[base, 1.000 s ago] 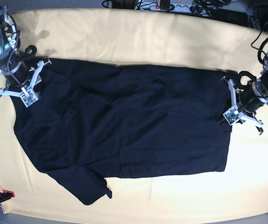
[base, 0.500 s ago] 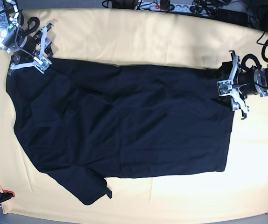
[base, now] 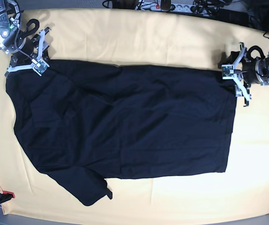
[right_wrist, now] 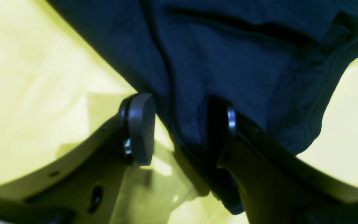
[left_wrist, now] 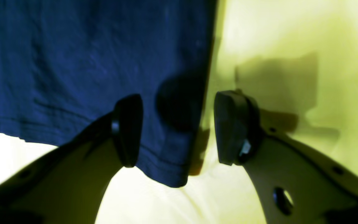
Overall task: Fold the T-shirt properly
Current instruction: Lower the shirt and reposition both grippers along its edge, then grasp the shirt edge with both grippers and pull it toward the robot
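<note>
my left gripper (left_wrist: 179, 127) hangs released, jaws straddling the hem corner of the t-shirt (base: 125, 126). my right gripper (right_wrist: 179, 127) is likewise spread over its far shoulder corner. the shirt lies flat on the yellow cloth (base: 139, 40), long axis running between my two arms, each equally near.

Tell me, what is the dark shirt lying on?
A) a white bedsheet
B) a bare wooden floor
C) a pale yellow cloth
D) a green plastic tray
C: in the base view the T-shirt lies spread flat on a pale yellow table cloth that shows on every side of it.
</note>
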